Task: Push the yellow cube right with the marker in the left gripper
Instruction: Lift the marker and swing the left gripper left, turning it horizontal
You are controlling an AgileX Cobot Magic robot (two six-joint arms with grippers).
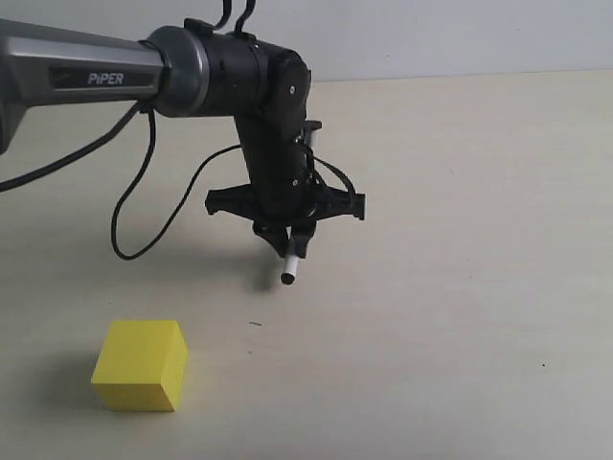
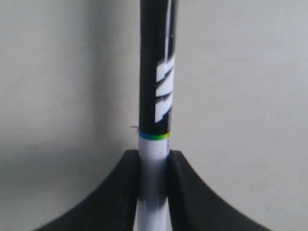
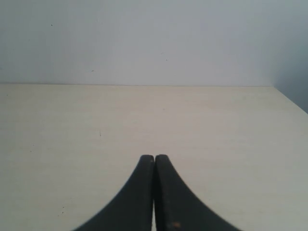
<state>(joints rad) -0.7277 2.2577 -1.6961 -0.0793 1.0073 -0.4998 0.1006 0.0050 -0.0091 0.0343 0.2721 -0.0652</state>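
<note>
The yellow cube (image 1: 141, 365) rests on the pale table near the front left. My left gripper (image 1: 285, 237) hangs above the table, up and to the right of the cube, well apart from it. It is shut on the marker (image 1: 291, 264), whose white end points down at the table. In the left wrist view the marker (image 2: 156, 96) runs straight out from between the fingers (image 2: 122, 192), white barrel in the clamp and black printed part beyond. My right gripper (image 3: 154, 158) is shut on nothing and does not show in the exterior view.
A black cable (image 1: 144, 206) loops down from the arm, left of the gripper. The pale table (image 1: 460, 287) stretches bare to the right of the cube and marker. The back wall (image 3: 144, 38) meets the table's far edge.
</note>
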